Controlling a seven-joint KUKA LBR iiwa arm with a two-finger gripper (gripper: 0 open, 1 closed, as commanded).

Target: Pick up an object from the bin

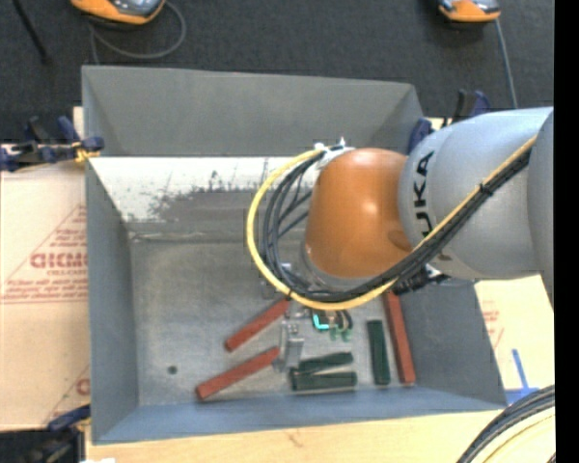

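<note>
Where the jaws hang, a long reddish-brown stick point(236, 373) lies slanted.

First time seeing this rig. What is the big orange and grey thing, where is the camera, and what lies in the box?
One camera looks down into a grey metal bin. The big grey shape is a robot arm reaching in from the right; the orange dome and looped cables are parts of it. Its gripper hangs low near the bin's front, with two reddish-brown sticks on one side and two dark green bars on the other. Another green bar and a reddish bar lie further right. Whether it holds anything cannot be seen.
</note>
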